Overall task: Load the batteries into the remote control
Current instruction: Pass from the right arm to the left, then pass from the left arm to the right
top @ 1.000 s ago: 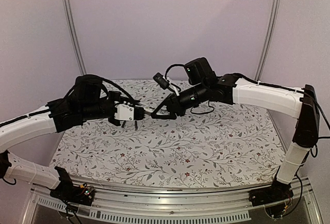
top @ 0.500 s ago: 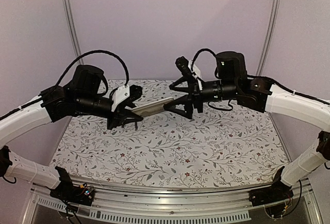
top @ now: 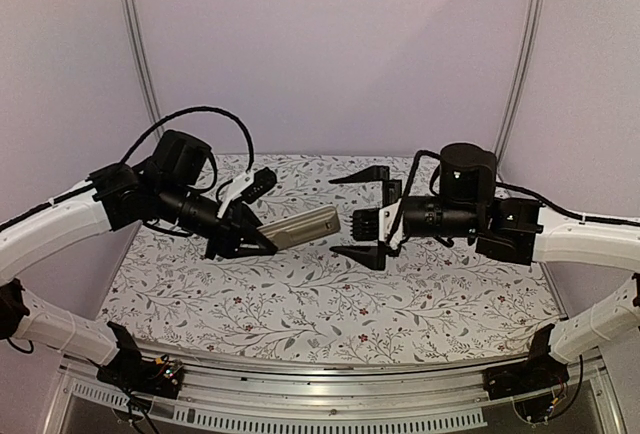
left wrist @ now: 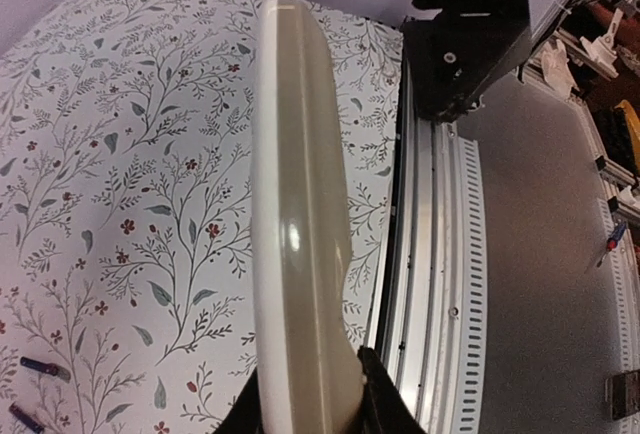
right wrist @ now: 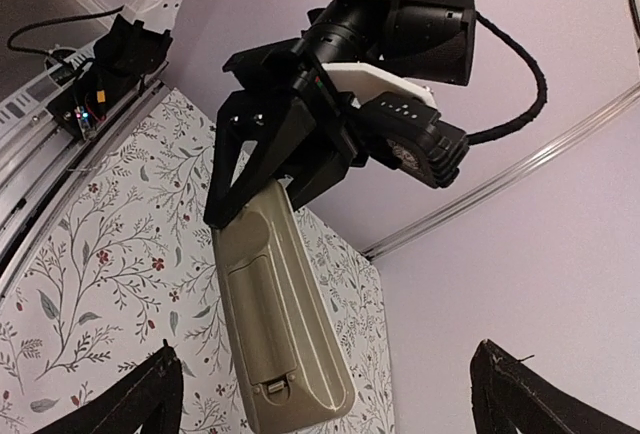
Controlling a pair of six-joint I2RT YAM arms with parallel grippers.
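Remote control (top: 303, 226) raised off the desk (top: 300, 304), near level, one end pinched in the left claw (top: 250, 242) — greyish-tan back showing. Two dark batteries (left wrist: 35, 365) flat on the desk.

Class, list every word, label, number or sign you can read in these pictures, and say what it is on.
None can be read.
Remote control: its back shows no print.
Tablecloth: leaves and flowers, no writing.
Black box on the left wrist: tiny pale marks, too small to read.
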